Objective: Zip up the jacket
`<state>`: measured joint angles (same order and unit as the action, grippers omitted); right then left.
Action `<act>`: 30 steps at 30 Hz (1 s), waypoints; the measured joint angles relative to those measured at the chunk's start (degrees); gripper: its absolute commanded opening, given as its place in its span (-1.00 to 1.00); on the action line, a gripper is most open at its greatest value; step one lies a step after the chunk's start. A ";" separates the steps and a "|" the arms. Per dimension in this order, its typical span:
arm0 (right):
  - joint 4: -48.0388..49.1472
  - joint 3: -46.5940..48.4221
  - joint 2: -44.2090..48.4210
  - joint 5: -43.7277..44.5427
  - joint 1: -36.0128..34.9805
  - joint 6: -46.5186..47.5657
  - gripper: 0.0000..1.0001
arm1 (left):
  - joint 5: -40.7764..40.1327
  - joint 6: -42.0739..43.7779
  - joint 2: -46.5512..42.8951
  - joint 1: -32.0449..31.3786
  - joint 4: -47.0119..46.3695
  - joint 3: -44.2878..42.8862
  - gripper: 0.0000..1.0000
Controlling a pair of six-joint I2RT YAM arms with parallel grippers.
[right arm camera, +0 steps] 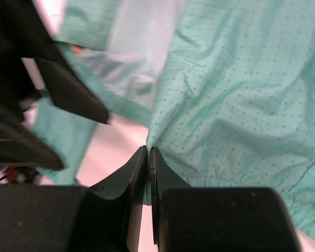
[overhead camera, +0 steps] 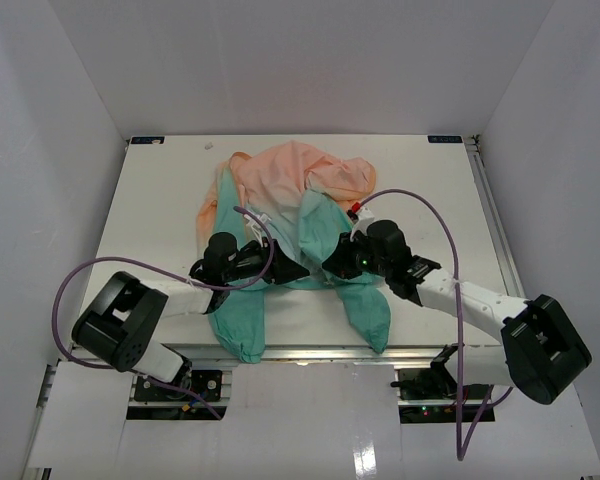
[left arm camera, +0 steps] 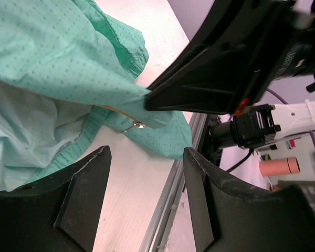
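Observation:
The jacket lies crumpled mid-table, peach at the far end and teal toward me, with two teal parts hanging toward the front edge. My right gripper is shut on a teal hem edge, and the fabric is pinched between its fingertips. My left gripper is open and empty just left of it, its fingers over bare table below the teal cloth. A small metal zipper pull hangs at the cloth's edge, just beyond the open jaws. The right gripper also shows in the left wrist view.
The table's front metal rail runs close under my left gripper. White walls enclose the table on three sides. Purple cables loop from both arms. A pink cylinder lies off the table.

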<state>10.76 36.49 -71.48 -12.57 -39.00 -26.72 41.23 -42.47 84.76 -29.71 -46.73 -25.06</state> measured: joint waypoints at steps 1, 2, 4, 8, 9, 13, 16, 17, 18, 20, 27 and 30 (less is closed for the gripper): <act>-0.76 -0.01 -0.87 1.72 0.00 0.00 -0.70 | -0.75 0.41 -0.75 0.00 0.93 0.00 0.36; -1.55 -0.02 -1.81 3.50 0.00 0.01 -0.65 | -1.49 0.82 -1.52 0.00 1.80 0.00 0.36; -3.38 -0.01 -3.92 7.03 0.00 0.06 -0.48 | -2.92 1.61 -3.16 0.00 3.25 0.00 0.36; -7.96 0.35 -7.59 13.65 0.00 0.33 -0.40 | -5.43 2.80 -5.94 0.00 5.52 0.00 0.36; -9.29 0.73 -8.48 15.35 0.00 0.48 -0.38 | -5.93 2.99 -6.48 0.00 5.97 0.00 0.36; -13.41 2.60 -11.02 21.47 0.00 1.41 -0.23 | -7.38 3.51 -7.64 0.00 7.21 0.00 0.37; -15.62 3.74 -11.17 25.44 0.00 2.10 -0.17 | -8.00 3.66 -7.89 0.00 7.92 0.00 0.37; -16.33 4.15 -11.12 26.63 0.00 2.42 -0.15 | -8.15 3.68 -7.93 0.00 8.12 0.00 0.37; -17.03 4.56 -11.05 27.80 0.00 2.77 -0.14 | -8.29 3.71 -7.96 0.00 8.33 0.00 0.37; -18.32 5.17 -10.35 29.65 -0.04 3.74 -0.12 | -8.54 3.71 -8.01 0.00 8.75 0.00 0.37; -22.77 8.73 -1.87 32.81 -3.14 8.62 -0.17 | -9.19 3.73 -8.01 0.00 9.38 0.00 0.37; -23.34 11.00 0.86 31.69 -4.72 11.17 -0.24 | -9.34 3.73 -8.01 0.00 9.57 0.00 0.37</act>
<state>-12.58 47.49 -70.62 19.12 -43.73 -15.54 31.90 -38.74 76.75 -29.71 -37.16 -25.06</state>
